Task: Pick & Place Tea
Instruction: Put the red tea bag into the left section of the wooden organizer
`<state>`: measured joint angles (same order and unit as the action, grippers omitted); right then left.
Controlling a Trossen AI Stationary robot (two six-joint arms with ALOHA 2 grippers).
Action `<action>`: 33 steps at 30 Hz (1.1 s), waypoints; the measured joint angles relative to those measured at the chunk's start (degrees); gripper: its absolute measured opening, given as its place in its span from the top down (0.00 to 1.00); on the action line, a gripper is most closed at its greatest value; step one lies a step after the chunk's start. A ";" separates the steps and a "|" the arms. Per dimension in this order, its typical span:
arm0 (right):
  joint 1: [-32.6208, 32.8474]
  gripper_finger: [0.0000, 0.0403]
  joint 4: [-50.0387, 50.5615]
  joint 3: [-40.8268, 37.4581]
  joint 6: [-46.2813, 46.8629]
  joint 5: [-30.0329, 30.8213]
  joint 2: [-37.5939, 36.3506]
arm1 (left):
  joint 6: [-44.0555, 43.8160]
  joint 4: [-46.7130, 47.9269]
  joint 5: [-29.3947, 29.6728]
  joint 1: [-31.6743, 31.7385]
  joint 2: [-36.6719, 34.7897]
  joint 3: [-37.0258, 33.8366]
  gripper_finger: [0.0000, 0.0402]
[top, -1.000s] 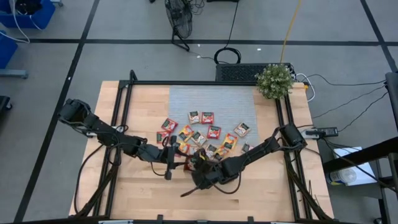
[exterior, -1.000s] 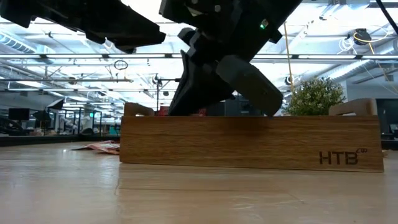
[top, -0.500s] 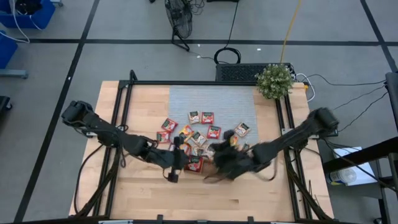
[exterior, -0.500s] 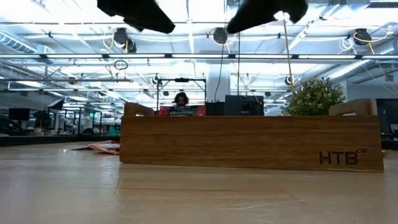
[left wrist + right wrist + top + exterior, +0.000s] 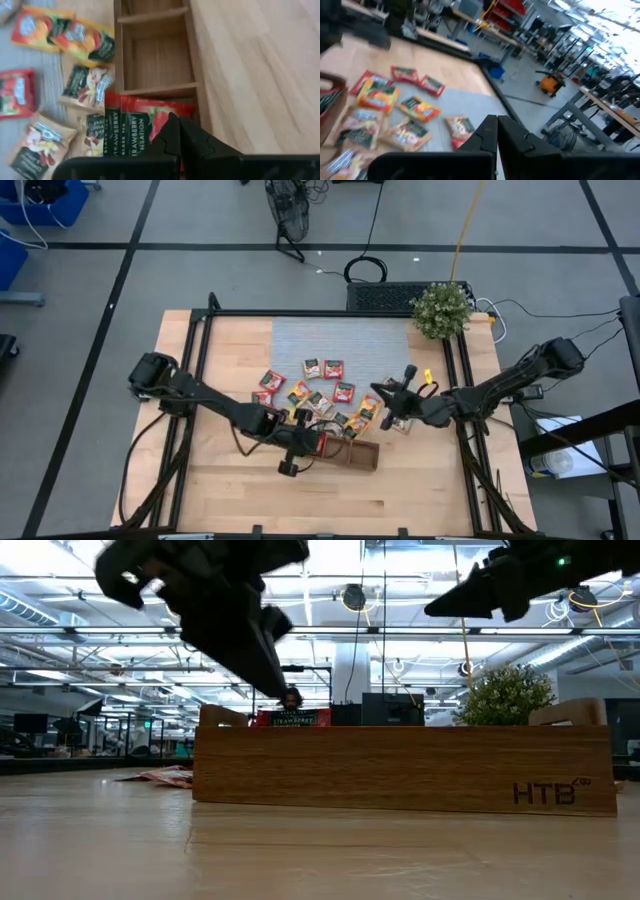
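Note:
Several tea packets (image 5: 318, 398), red, orange and pale, lie flat on the grey mat (image 5: 340, 340). A long wooden tray (image 5: 358, 457) stands near the table's front, and red packets (image 5: 142, 125) sit in its left end compartment. One of them shows above the tray wall (image 5: 290, 718). My left gripper (image 5: 177, 122) is shut and slants down over those red packets (image 5: 314, 443). My right gripper (image 5: 393, 392) is shut and holds nothing. It hangs high over the mat's right part (image 5: 440, 608). My left gripper's shut fingertips (image 5: 172, 131) stand over the red packets in the tray's end compartment, slanting down from the table's left. Its own fingers hide the spot below them. I cannot tell whether they touch the packets.
The tray's middle compartment (image 5: 155, 62) shows bare wood. A potted plant (image 5: 441, 310) stands at the table's far right corner. Black frame rails (image 5: 195, 360) run along the table's sides. Bare wood (image 5: 430, 490) lies in front of and to the right of the tray.
My right gripper has left the tray, rising and drawing back toward the table's right and far side, which uncovers the tray with red packets in its left end. My left gripper has sunk lower over that end, and tipped down.

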<state>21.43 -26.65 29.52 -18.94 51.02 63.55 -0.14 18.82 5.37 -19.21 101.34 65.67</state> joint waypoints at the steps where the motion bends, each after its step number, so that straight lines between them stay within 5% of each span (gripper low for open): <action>1: -0.38 1.00 -1.28 -0.72 -0.64 -0.20 -0.28 | -0.02 0.81 -1.38 0.39 0.57 0.44 1.00; 12: -2.75 1.00 -1.97 -1.93 -3.12 -0.30 -0.55 | -0.22 5.66 -13.84 5.18 8.98 6.86 1.00; 18: -2.75 1.00 -1.53 -1.93 -3.27 -0.83 -0.55 | -1.17 12.99 -15.53 5.80 13.27 12.16 1.00; 33: -2.68 1.00 -0.95 -1.95 -3.23 -1.81 -0.55 | -7.31 13.64 3.23 2.20 14.13 13.82 1.00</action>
<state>18.74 -27.59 27.57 -22.17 49.20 63.00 -7.45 32.46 8.61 -17.01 115.46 79.49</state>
